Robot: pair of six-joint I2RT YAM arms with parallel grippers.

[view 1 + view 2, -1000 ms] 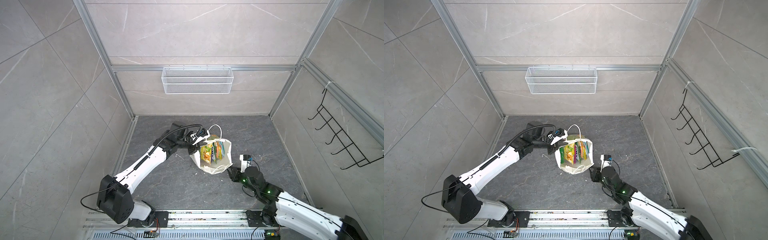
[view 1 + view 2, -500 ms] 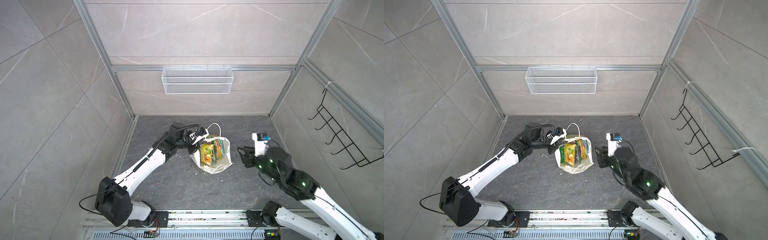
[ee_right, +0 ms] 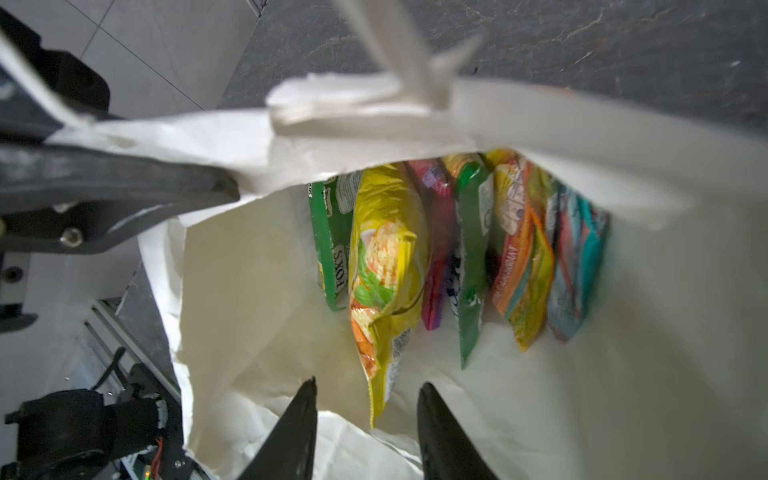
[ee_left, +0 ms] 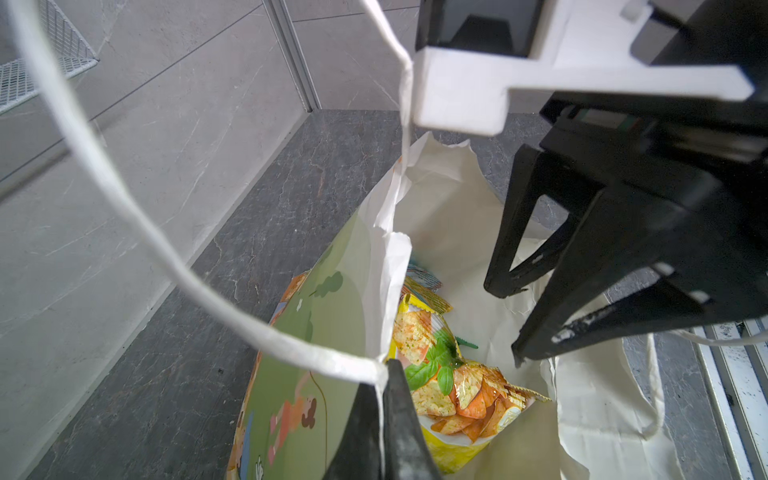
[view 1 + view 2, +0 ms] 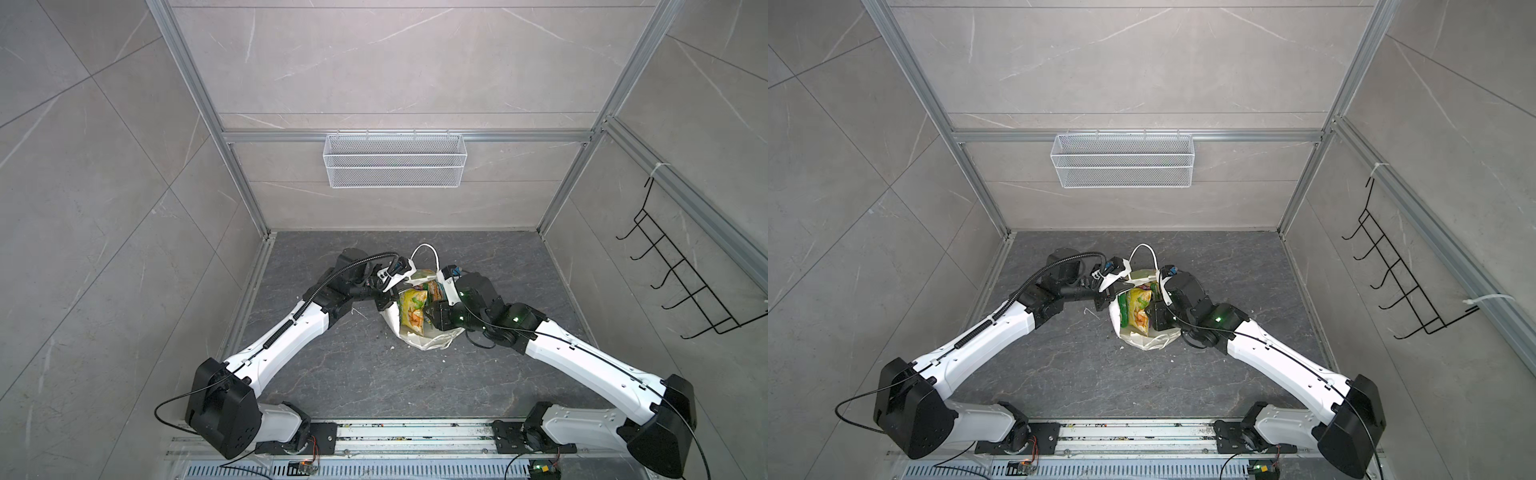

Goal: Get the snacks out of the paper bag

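In both top views, the tall white paper bag with pale green printed faces and white cord handles is standing near the middle of the dark grey stone-patterned tabletop. Its mouth is gaping upward and the flat glossy snacks are all sitting inside it, with none lying on the tabletop. The left arm is meeting the bag's rim on one side, while the right arm is hanging over the mouth from the opposite side. In the left wrist view, the left fingers are pressing together on the rim of the paper bag, just where a white cord handle is rooted, and the right fingers are hanging spread above the bag's interior. In the right wrist view, the right fingers are standing apart and empty. The lower edge of a crinkled yellow pouch printed with chips is lying in the gap between them, seemingly untouched. Green, purple, orange and teal pouches are standing on edge beside it. The step in hand is judged to be the first extraction. The next move is calling for the right fingers to advance slightly, close on the yellow pouch and lift it clear while the left fingers are bracing the bag.
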